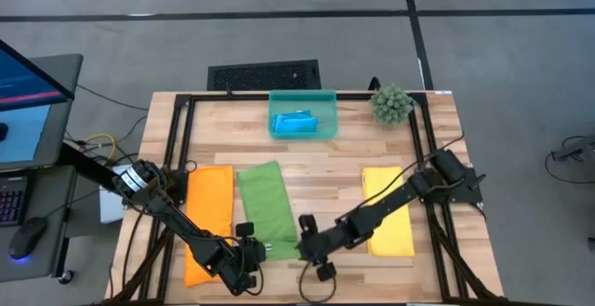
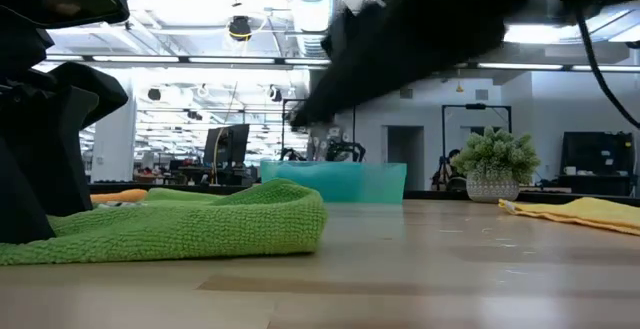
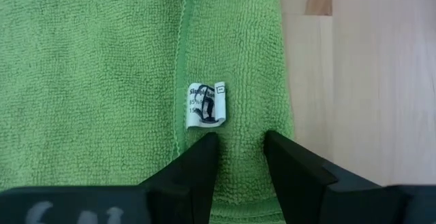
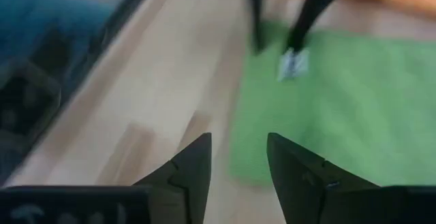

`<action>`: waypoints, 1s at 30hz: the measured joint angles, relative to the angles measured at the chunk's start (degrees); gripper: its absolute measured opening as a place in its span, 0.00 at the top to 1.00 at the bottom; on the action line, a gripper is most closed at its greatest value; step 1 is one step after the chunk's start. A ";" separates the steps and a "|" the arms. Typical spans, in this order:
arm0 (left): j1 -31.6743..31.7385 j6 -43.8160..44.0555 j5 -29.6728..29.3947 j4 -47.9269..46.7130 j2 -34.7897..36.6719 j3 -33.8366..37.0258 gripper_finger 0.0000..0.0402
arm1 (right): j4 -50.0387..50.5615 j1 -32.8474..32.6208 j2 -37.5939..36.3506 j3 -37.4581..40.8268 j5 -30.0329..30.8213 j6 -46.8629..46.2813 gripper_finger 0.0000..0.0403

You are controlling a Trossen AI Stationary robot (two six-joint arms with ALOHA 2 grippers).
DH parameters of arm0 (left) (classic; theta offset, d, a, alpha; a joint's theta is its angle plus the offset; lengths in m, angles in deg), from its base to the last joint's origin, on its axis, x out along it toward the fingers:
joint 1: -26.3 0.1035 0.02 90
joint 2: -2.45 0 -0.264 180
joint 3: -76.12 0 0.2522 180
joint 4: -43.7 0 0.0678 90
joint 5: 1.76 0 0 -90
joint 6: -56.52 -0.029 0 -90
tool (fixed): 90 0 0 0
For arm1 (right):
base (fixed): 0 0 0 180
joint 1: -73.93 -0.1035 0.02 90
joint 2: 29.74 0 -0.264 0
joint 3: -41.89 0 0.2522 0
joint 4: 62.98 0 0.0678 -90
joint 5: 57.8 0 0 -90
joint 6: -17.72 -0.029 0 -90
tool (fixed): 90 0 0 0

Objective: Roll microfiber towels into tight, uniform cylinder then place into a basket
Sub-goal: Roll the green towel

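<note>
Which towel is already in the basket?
The blue towel, bunched inside the teal basket. The orange, green and yellow towels lie on the table.
</note>
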 joint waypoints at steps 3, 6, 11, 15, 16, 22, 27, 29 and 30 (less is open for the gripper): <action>0.00 0.01 0.07 -0.02 0.00 0.00 0.69 | -1.25 -0.93 2.15 0.02 0.07 3.23 0.58; 0.00 0.04 0.43 -0.04 0.00 0.00 0.69 | -4.66 -0.86 4.04 -0.01 0.16 5.13 0.58; -0.02 -0.14 0.71 -0.02 0.02 0.00 0.69 | -7.05 -0.39 4.75 -0.12 0.43 6.55 0.59; 0.00 -0.23 0.84 -0.02 0.02 0.00 0.69 | -6.62 0.02 4.75 -0.09 0.87 6.57 0.59; 0.00 -0.26 0.87 -0.04 0.02 0.00 0.69 | -6.69 0.04 4.75 -0.09 0.88 6.55 0.59; 0.00 -0.36 0.91 -0.04 0.02 0.00 0.69 | -7.18 0.31 7.17 0.06 0.88 5.21 0.59; -0.02 -0.36 1.40 -0.05 0.04 -0.04 0.69 | -8.57 0.37 9.18 -0.75 1.60 4.90 0.59; -0.04 -0.34 1.59 -0.15 0.04 -0.06 0.69 | -8.36 0.81 9.19 -0.75 1.54 4.78 0.60; -0.07 -0.35 1.55 -0.16 0.04 -0.04 0.69 | -8.28 1.00 9.19 -0.75 1.36 4.08 0.60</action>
